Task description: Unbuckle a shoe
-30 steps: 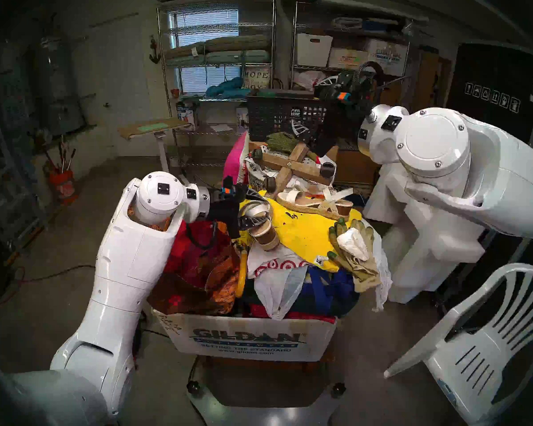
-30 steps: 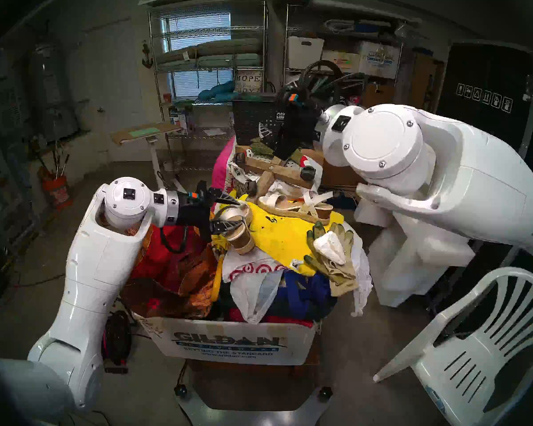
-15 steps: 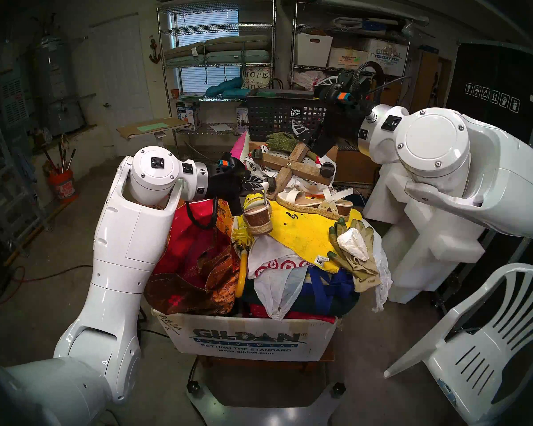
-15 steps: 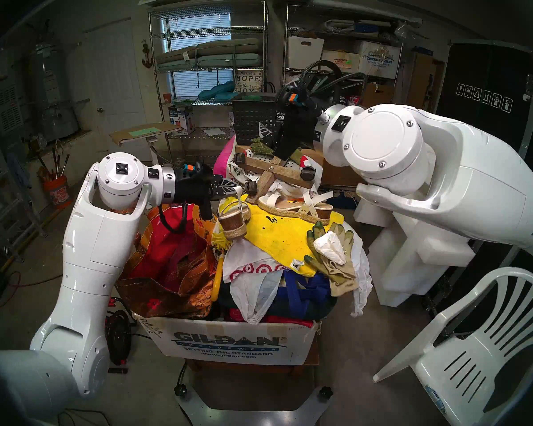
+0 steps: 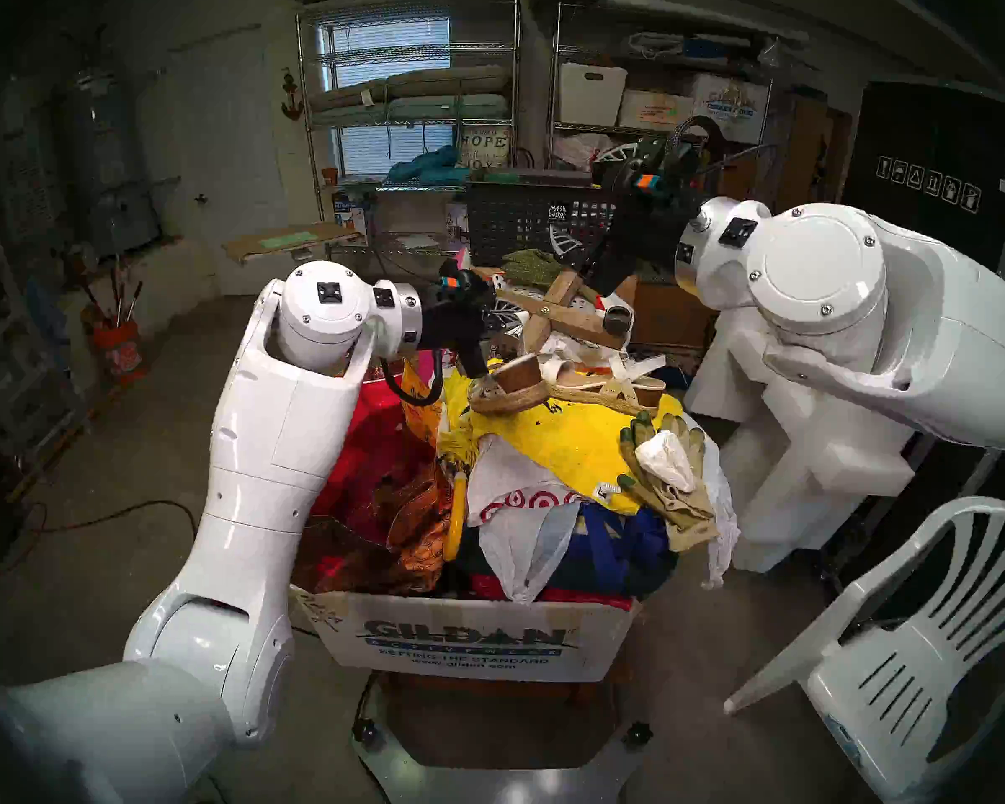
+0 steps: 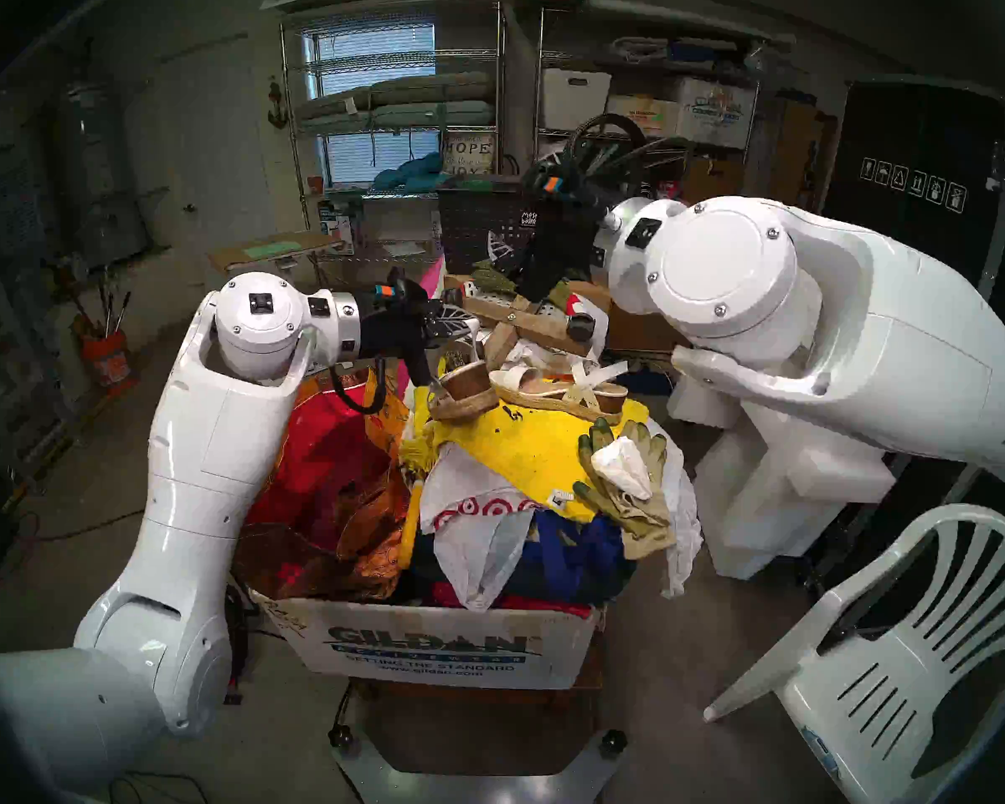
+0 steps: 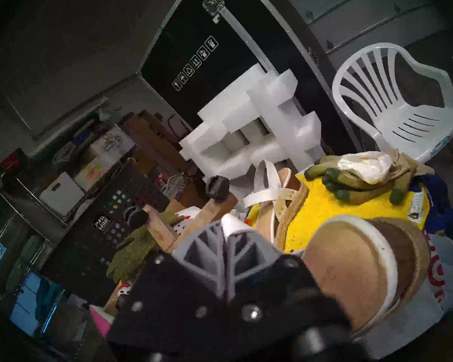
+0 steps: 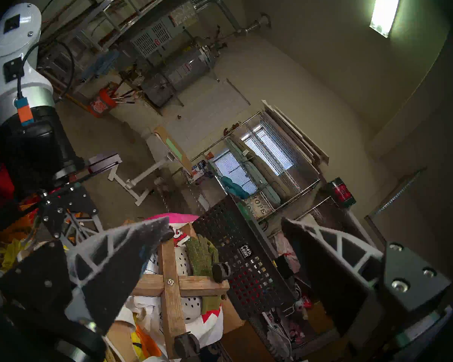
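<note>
The left gripper (image 6: 464, 325), at center left of the head view, is clenched on a white strap (image 7: 233, 222) of the shoe (image 6: 464, 392), which dangles below it, sole toward the camera, just left of the twin sandal (image 6: 558, 392) on the yellow cloth (image 6: 532, 446). The right gripper (image 8: 224, 236), at upper center, hangs spread and empty over the wooden cross (image 8: 171, 288). A likely risk is that the thin strap slides out of the pinch and the heavy sole drops into the clutter, or swings and knocks the twin.
</note>
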`<action>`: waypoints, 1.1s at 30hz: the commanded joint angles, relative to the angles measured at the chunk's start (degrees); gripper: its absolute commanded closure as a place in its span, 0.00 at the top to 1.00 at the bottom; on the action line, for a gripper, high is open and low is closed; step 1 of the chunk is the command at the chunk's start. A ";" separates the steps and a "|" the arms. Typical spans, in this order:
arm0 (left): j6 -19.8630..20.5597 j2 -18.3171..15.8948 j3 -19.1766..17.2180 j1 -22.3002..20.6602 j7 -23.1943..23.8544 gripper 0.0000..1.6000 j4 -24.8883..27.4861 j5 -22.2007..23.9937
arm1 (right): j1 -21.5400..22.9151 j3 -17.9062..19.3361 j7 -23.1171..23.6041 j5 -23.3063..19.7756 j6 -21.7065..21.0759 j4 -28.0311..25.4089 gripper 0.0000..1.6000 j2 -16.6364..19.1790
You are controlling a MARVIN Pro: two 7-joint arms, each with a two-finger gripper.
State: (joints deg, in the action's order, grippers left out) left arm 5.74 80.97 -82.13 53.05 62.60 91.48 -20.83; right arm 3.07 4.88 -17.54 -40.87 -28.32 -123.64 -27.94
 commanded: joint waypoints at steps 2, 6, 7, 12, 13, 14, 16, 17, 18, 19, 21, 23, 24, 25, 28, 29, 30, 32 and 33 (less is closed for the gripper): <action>0.08 5.47 -1.28 -6.82 -4.27 0.00 1.63 -0.48 | 0.80 0.83 -0.27 0.07 0.13 0.11 1.00 0.09; -0.77 6.40 -0.73 -8.79 -4.64 0.00 0.07 -1.32 | 0.81 0.86 -0.28 0.06 0.14 0.12 1.00 0.09; -0.90 6.67 -0.62 -8.82 -4.79 0.00 -0.02 -1.53 | 0.81 0.86 -0.28 0.05 0.14 0.12 1.00 0.09; -3.19 7.20 1.30 -11.83 -3.99 0.00 -3.94 -2.44 | 0.83 0.91 -0.31 0.00 0.14 0.13 1.00 0.09; -3.28 7.62 1.60 -11.95 -4.66 0.00 -4.53 -3.19 | 0.83 0.92 -0.32 -0.01 0.14 0.13 1.00 0.09; -3.99 7.72 1.94 -12.35 -4.78 0.00 -5.31 -3.31 | 0.83 0.92 -0.32 -0.01 0.14 0.13 1.00 0.09; -5.02 7.92 2.48 -13.26 -4.89 0.00 -6.95 -3.64 | 0.83 0.93 -0.32 -0.02 0.14 0.13 1.00 0.09; -5.53 8.02 2.76 -13.60 -5.18 0.00 -7.63 -3.95 | 0.83 0.93 -0.32 -0.02 0.14 0.13 1.00 0.09; -5.86 8.05 3.20 -14.59 -5.35 0.00 -9.03 -4.10 | 0.82 0.93 -0.33 -0.03 0.14 0.13 1.00 0.09; -6.42 8.33 3.30 -14.66 -5.88 0.00 -9.54 -4.44 | 0.82 0.93 -0.32 -0.02 0.14 0.13 1.00 0.09; -6.92 8.61 3.55 -15.34 -5.94 0.00 -11.16 -4.44 | 0.82 0.94 -0.33 -0.03 0.13 0.13 1.00 0.09; -7.98 8.58 3.81 -15.28 -5.92 0.00 -11.92 -4.55 | 0.82 0.95 -0.34 -0.05 0.13 0.13 1.00 0.09; -8.52 8.47 4.01 -14.98 -6.05 0.00 -12.04 -4.80 | 0.82 0.96 -0.35 -0.06 0.13 0.13 1.00 0.08; -10.08 7.95 4.34 -14.46 -5.61 0.00 -11.97 -4.69 | 0.82 0.97 -0.36 -0.08 0.12 0.13 1.00 0.08; -12.19 6.85 4.54 -12.13 -4.99 0.00 -10.49 -4.40 | 0.82 0.98 -0.38 -0.11 0.11 0.12 1.00 0.08; -12.83 6.20 4.83 -10.89 -5.26 0.00 -9.36 -5.02 | 0.81 0.99 -0.39 -0.12 0.11 0.12 1.00 0.08; -13.84 5.66 4.94 -9.99 -5.12 0.00 -8.70 -5.04 | 0.81 0.99 -0.39 -0.13 0.11 0.12 1.00 0.08; -13.45 4.71 4.87 -8.16 -4.40 0.00 -7.43 -5.01 | 0.80 1.00 -0.40 -0.14 0.10 0.12 1.00 0.08; -13.96 3.95 4.99 -7.46 -3.51 0.00 -7.04 -4.78 | 0.81 1.00 -0.39 -0.13 0.10 0.12 1.00 0.08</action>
State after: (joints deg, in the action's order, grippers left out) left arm -4.99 87.50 -77.12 42.23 57.74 79.62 -26.23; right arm 3.06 4.92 -17.59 -40.85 -28.33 -123.56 -27.72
